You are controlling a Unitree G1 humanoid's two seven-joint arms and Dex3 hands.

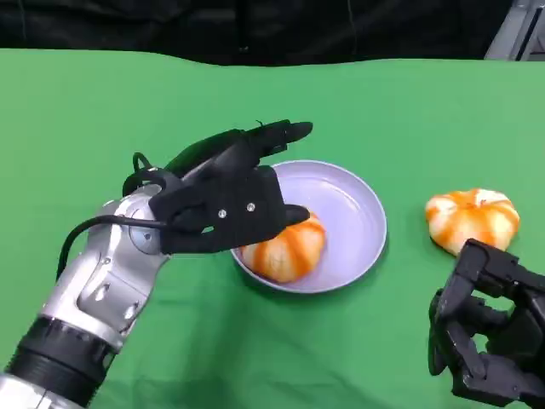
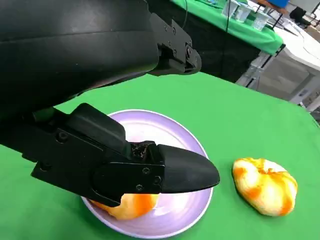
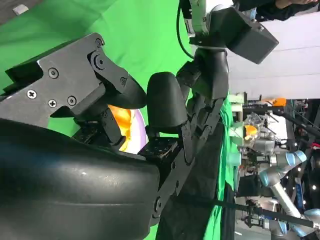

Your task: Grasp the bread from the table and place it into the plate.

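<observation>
The bread roll, round, pale with orange stripes, no clear long axis, lay in the lavender plate at its near-left rim. The left hand hovered over it, fingers spread, holding nothing. A second roll sat right of the plate on the green table. The right hand rested nearby, fingers curled in, empty.

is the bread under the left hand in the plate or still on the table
In the plate. The bread lies inside the purple plate, near its front rim, with the left hand over it. The hand is not gripping it.
</observation>
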